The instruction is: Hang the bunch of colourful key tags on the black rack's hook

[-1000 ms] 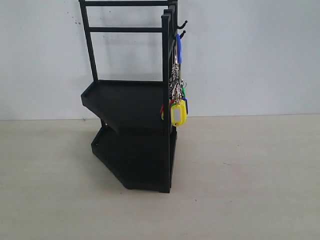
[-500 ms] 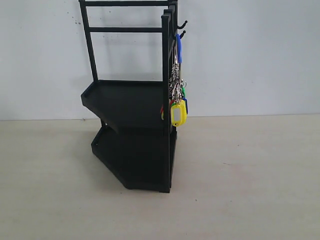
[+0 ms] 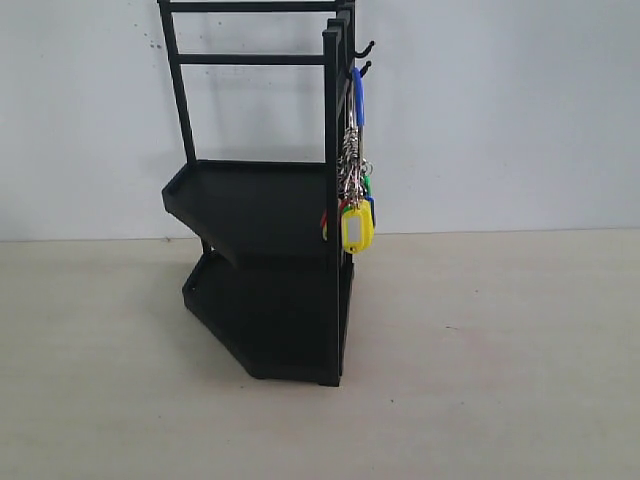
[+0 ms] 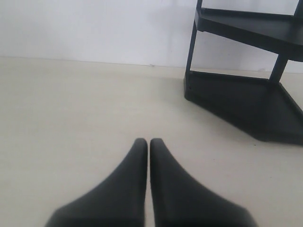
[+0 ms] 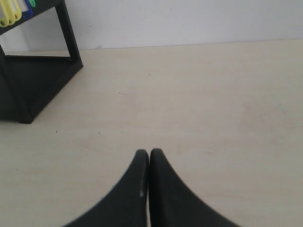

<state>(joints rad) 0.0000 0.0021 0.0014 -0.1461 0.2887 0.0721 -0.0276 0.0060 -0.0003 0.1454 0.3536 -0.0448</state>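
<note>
The black rack stands on the table against the white wall. The colourful key tag bunch hangs down the rack's right side, its blue loop over a hook, with the yellow tag lowest. In the right wrist view the tags show at one corner beside the rack's base. My left gripper is shut with nothing in it, raised over the table and well back from the rack. My right gripper is also shut and empty. Neither gripper appears in the exterior view.
A second hook sticks out above the one in use. Pale bare table spreads to the right and front of the rack.
</note>
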